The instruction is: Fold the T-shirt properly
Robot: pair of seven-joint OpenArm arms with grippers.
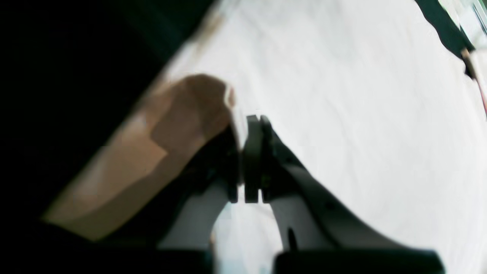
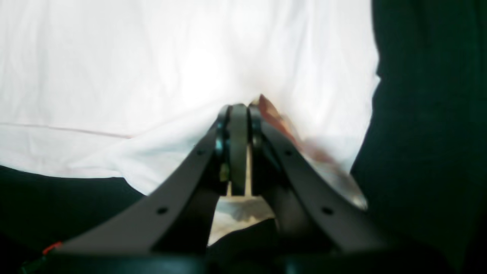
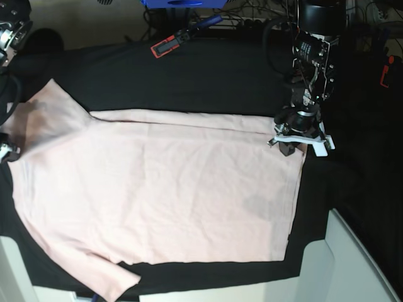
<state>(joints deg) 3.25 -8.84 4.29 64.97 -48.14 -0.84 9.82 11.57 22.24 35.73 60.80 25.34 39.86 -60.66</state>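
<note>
My left gripper (image 3: 296, 143) sits clamped at the far corner of the T-shirt (image 3: 170, 195), so that corner is taken. The shirt's broad middle lies flat and unobstructed; I could pass over it freely. Beyond it, a red-and-black tool (image 3: 182, 38) lies on the black table cloth (image 3: 208, 82), with bare cloth between.

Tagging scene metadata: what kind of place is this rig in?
Probably a robotics lab bench, not a home. A black table cloth covers the table under the T-shirt, tangled cables run along the back edge, and a robot arm is mounted at the table.
</note>
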